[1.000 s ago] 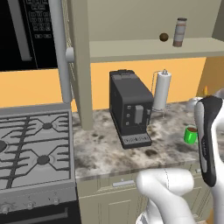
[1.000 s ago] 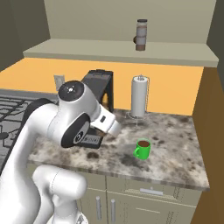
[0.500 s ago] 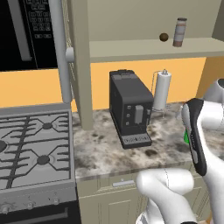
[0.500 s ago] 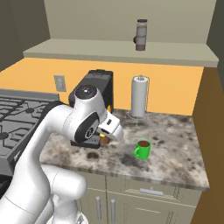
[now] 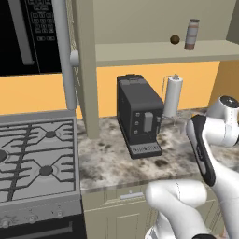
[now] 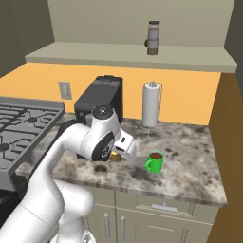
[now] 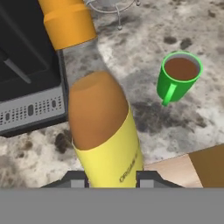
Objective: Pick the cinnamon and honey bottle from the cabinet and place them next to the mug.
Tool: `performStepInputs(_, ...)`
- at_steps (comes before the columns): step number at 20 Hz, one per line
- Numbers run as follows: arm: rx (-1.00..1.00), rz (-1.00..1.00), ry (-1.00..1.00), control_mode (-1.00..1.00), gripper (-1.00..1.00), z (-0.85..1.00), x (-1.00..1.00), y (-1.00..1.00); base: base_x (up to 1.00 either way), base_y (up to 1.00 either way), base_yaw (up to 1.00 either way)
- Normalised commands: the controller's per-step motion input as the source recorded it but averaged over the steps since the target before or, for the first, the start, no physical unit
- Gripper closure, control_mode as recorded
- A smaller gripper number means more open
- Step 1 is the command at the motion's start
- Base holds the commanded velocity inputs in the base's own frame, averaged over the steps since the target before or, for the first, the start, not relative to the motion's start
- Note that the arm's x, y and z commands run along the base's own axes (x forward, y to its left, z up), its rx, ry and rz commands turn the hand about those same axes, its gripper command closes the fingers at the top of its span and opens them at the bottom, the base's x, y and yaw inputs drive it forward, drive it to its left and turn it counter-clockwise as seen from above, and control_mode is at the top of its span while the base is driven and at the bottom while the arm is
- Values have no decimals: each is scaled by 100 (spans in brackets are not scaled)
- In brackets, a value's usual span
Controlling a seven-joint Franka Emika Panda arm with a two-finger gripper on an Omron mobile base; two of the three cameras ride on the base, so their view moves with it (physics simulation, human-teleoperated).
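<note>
My gripper (image 7: 111,177) is shut on the honey bottle (image 7: 103,127), an amber bottle with a yellow label and an orange top, held over the speckled counter. To its right stands the green mug (image 7: 179,74) with a dark brown inside. In the right base view the gripper (image 6: 118,154) hangs low over the counter, just left of the mug (image 6: 154,161) and apart from it. The cinnamon (image 6: 153,38) stands upright on the shelf of the cabinet (image 6: 118,54). The left base view shows the cinnamon (image 5: 191,34) beside a small brown ball (image 5: 174,39).
A black coffee machine (image 6: 97,102) stands behind the gripper. A paper towel holder (image 6: 151,104) is at the back, behind the mug. The gas stove (image 5: 32,154) lies to the left. The counter's front edge (image 6: 156,192) runs close below the mug.
The arm has swung forward and down, carrying the honey bottle low over the counter to the left of the mug. The mug and cinnamon have not moved.
</note>
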Motion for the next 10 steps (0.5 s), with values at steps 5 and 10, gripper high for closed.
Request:
performStepInputs(5, 0, 5, 0, -100, 100, -16, 35, 0, 0, 0, 0)
performStepInputs(10, 0, 0, -1, -100, 100, -4, 13, -11, 0, 0, 0)
